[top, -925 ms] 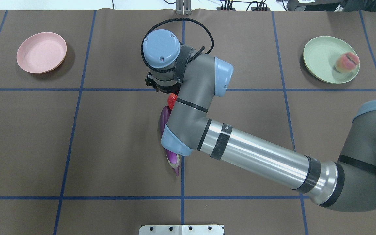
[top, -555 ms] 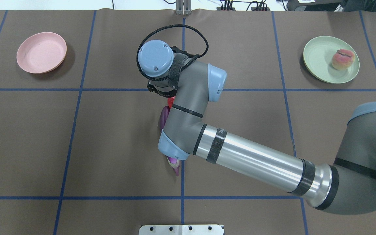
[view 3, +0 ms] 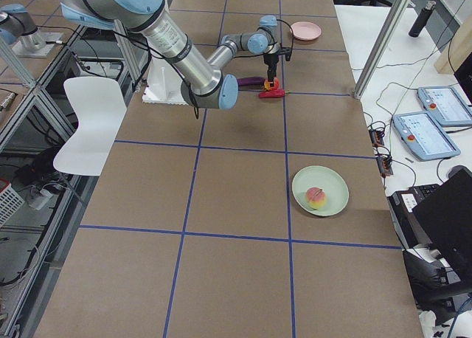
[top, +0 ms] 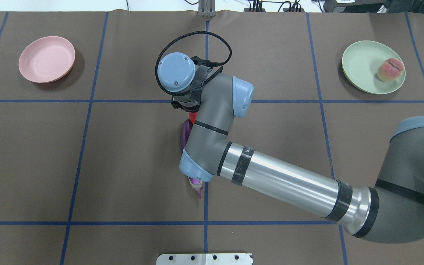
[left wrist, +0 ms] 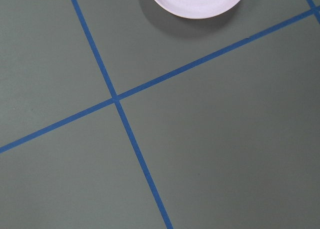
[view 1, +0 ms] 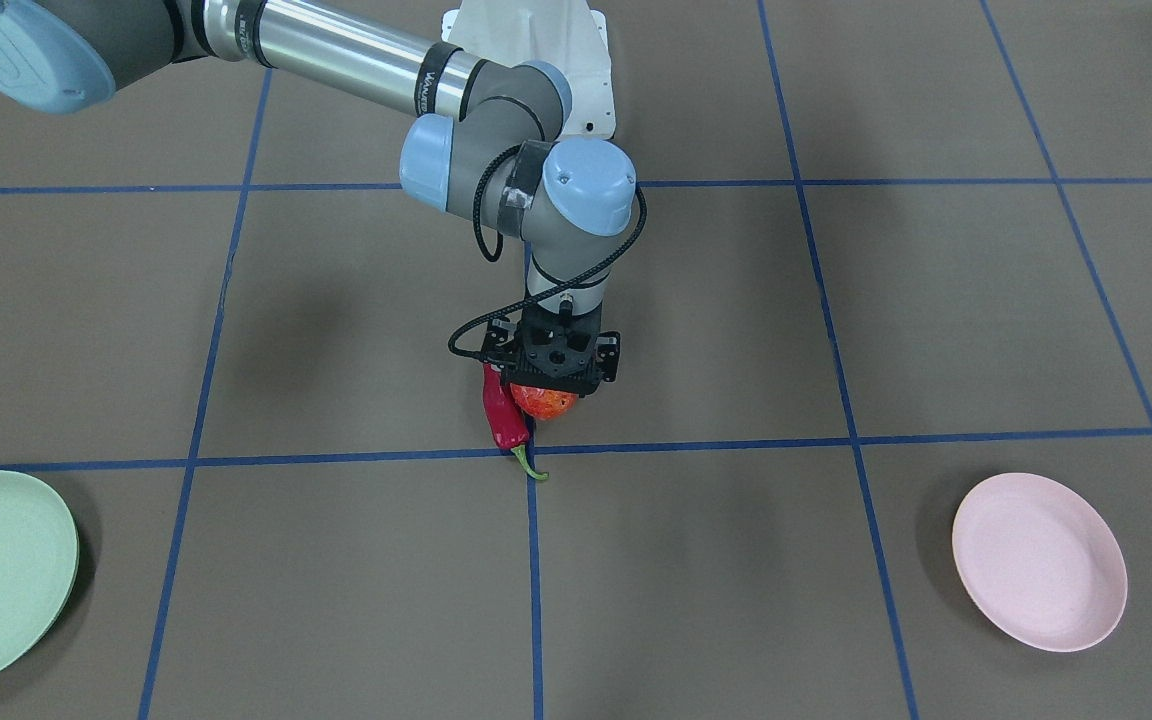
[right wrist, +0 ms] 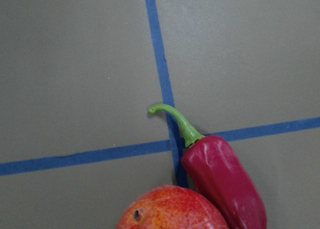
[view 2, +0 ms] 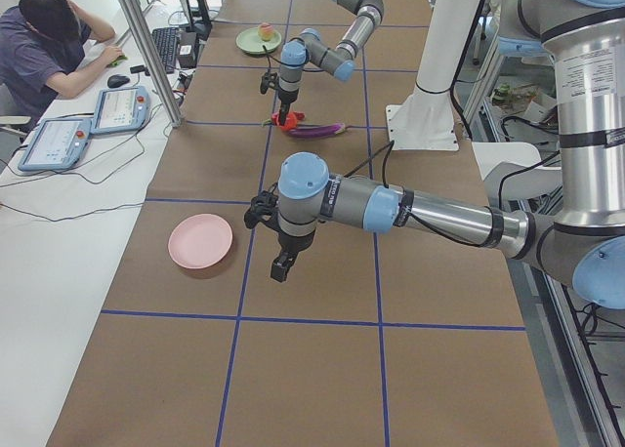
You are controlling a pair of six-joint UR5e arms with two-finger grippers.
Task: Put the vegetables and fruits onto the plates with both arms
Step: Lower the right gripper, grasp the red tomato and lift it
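Note:
My right gripper [view 1: 554, 385] points straight down over the round red-orange fruit [view 1: 541, 404] at the table's centre; its fingers are hidden behind its body, and it looks open. The red chili pepper [view 1: 503, 416] lies against the fruit and shows in the right wrist view [right wrist: 225, 184]. The purple eggplant [top: 185, 133] lies partly under the right arm. The peach-like fruit [top: 390, 70] sits on the mint green plate [top: 359, 62]. The pink plate [top: 46, 59] is empty. My left gripper [view 2: 281, 268] hangs high near the pink plate; I cannot tell if it is open.
Blue tape lines grid the brown table cover. The white robot base [top: 204, 258] is at the near edge. An operator [view 2: 49, 47] sits at a side desk with tablets. A white chair [view 3: 88, 116] stands beside the table.
The right wrist has shifted a little left and towards the robot, settling over the red-orange fruit. The peach-like fruit has rocked slightly on the green plate.

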